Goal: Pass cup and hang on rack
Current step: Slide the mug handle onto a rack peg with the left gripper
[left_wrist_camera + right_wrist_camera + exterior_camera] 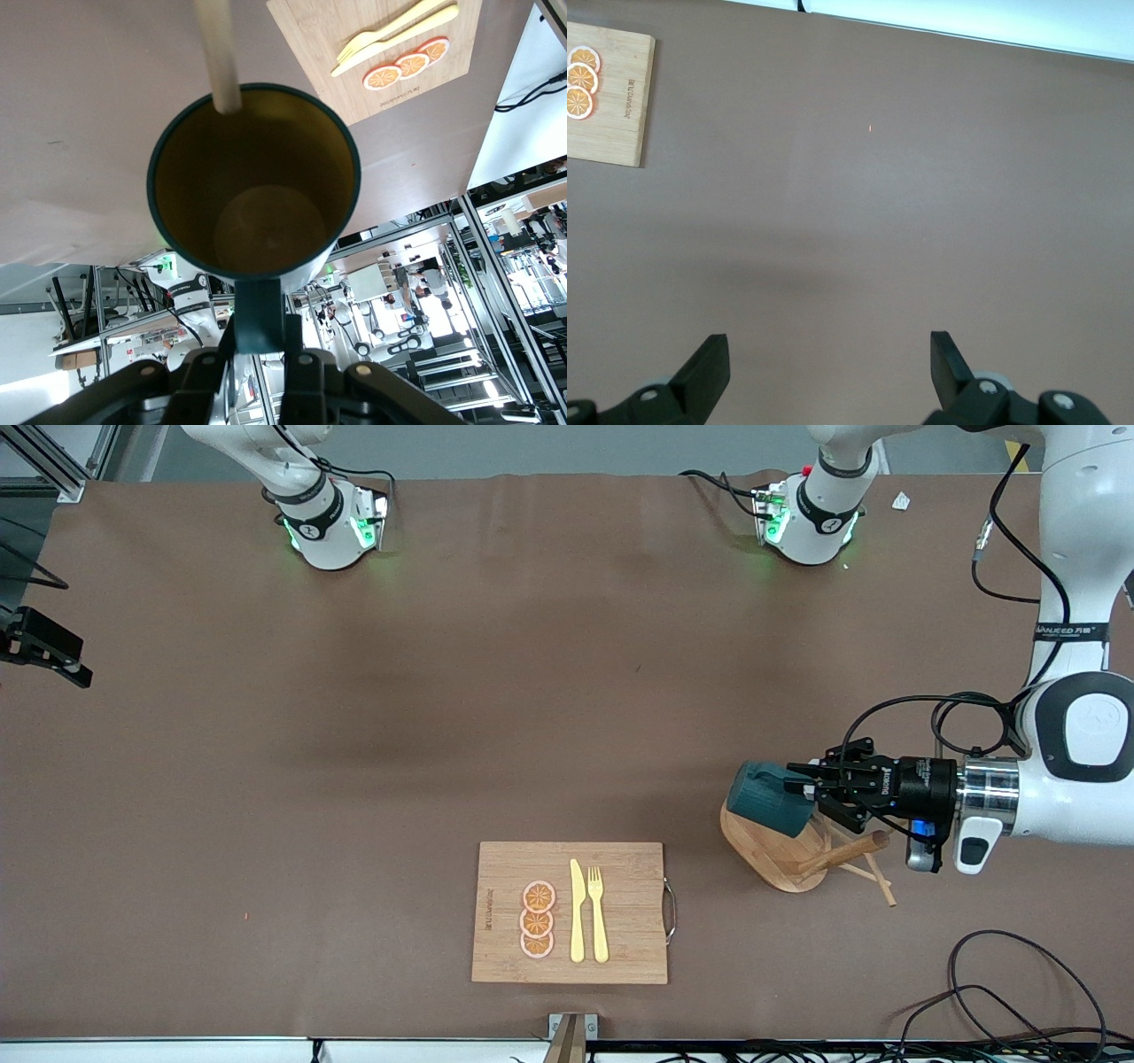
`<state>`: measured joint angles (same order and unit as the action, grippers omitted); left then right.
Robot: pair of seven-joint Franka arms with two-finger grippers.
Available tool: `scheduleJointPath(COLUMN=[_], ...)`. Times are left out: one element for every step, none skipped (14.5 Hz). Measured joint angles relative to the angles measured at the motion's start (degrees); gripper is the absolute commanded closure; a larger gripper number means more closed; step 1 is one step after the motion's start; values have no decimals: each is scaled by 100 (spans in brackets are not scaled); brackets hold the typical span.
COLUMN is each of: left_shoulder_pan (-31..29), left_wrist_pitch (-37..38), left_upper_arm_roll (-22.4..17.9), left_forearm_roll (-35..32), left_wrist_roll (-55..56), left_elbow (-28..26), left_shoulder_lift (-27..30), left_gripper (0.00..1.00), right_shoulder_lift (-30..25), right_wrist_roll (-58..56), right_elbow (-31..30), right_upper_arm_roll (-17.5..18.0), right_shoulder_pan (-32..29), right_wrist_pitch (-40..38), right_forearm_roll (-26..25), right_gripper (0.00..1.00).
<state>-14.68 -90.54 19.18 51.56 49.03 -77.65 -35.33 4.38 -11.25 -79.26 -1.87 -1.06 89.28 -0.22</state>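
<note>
Left tool [811, 784] clamped level, wrist horizontal, right tool [829, 372] waiting, fingers apart

My front view is evenly lit from overhead, the brown table [354, 779] showing only soft, broad shadows across its middle. Green indicator lights glow at both arm bases and spill faintly onto the surface. In the left wrist view the cup [257, 177] is sharp, its inside dim, while bright glare washes out one corner. The right wrist view is flat and slightly soft, with a pale overexposed strip along one edge
</note>
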Motion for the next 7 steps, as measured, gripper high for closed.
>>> scheduleJointPath(left_shoulder_pan=[-40, -79, -121, -163, -197, -224, -245], left_wrist_pitch=[38, 53, 58, 61, 65, 67, 67], left_upper_arm_roll=[1, 1, 1, 1, 2, 1, 1], left_forearm_roll=[1, 1, 2, 4, 6, 16, 66], left_wrist_roll=[-30, -67, -78, -82, -100, -144, -179], left_elbow=[0, 0, 0, 0, 0, 0, 0], left_shoulder_lift=[-17, -28, -38, -54, -78, -109, -143], left_gripper=[100, 99, 100, 99, 99, 100, 100], right_shoulder_lift=[0, 0, 0, 0, 0, 0, 0], right_wrist_roll=[0, 0, -1, -1, -1, -1, -1], right_elbow=[0, 0, 0, 0, 0, 0, 0], right_upper_arm_roll=[0, 0, 0, 0, 0, 0, -1], right_shoulder_pan=[0, 0, 0, 0, 0, 0, 0], right_wrist_pitch=[0, 0, 0, 0, 0, 0, 0], right_forearm_roll=[0, 0, 0, 0, 0, 0, 0], right_gripper=[0, 0, 0, 0, 0, 0, 0])
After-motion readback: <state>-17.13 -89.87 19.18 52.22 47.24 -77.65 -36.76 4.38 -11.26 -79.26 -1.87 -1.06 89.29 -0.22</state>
